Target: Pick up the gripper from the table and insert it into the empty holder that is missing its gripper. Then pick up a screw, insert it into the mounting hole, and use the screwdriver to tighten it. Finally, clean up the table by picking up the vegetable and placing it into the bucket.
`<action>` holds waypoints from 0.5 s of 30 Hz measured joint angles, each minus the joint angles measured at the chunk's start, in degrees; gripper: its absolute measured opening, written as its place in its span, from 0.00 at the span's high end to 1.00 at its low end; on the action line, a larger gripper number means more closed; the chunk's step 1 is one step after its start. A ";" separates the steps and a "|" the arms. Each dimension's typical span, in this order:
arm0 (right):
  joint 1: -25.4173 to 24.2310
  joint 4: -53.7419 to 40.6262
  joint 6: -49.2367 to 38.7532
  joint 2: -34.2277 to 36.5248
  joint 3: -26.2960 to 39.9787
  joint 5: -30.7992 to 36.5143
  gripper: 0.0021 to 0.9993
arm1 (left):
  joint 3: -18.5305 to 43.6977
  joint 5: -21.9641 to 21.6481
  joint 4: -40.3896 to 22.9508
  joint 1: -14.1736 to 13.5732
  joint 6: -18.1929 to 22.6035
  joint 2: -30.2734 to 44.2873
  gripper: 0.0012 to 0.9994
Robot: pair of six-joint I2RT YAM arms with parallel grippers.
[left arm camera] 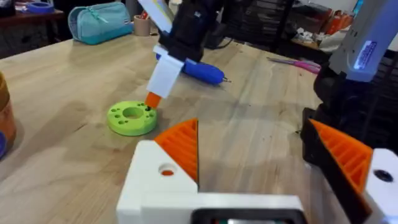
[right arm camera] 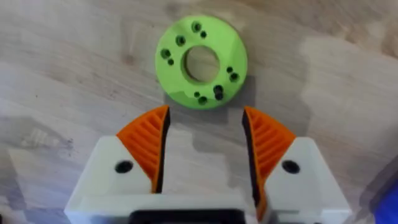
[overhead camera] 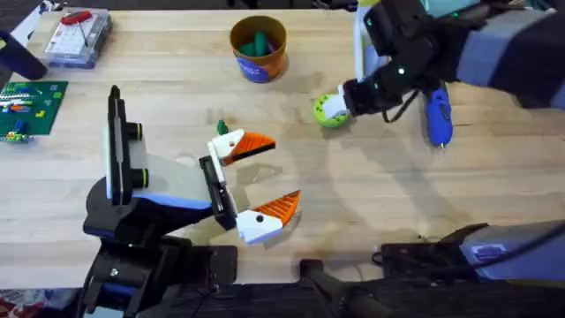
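One step looks left: the bucket (overhead camera: pixel 259 49), upper centre of the overhead view, lacks the lime-green disc with holes, which lies on the table right of centre. The right gripper (right arm camera: pixel 205 146) hovers open beside it; the left gripper (overhead camera: pixel 256 181), lower centre, is open and empty.

A clear plastic box (overhead camera: pixel 78 37) and green board (overhead camera: pixel 29 106) sit at the table's (overhead camera: pixel 353 212) far-left corner.

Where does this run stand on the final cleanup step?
Screwdriver lies set down on the table. In hand: the open right gripper hovers at the lime-green disc with holes, not yet gripping it. Left: grasp it and drop it into the bucket. The left gripper is open, idle.
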 joint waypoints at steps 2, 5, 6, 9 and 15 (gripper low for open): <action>0.00 -0.33 -0.29 1.86 1.85 0.00 0.33 | 0.00 -0.01 0.00 0.00 0.00 0.00 0.01; 0.00 -0.39 -0.78 4.24 3.86 0.00 0.33 | 0.00 -0.01 0.00 0.00 0.00 0.00 0.01; 0.00 -0.44 -0.88 4.76 4.11 0.00 0.33 | 0.00 0.00 0.00 0.00 0.00 0.00 0.01; 0.00 -1.89 -1.08 5.71 4.20 0.00 0.33 | 0.00 0.00 0.00 0.00 0.00 0.00 0.01; 0.00 -2.26 -1.09 6.11 4.20 0.00 0.33 | 0.00 -0.02 0.00 0.00 0.00 0.00 0.01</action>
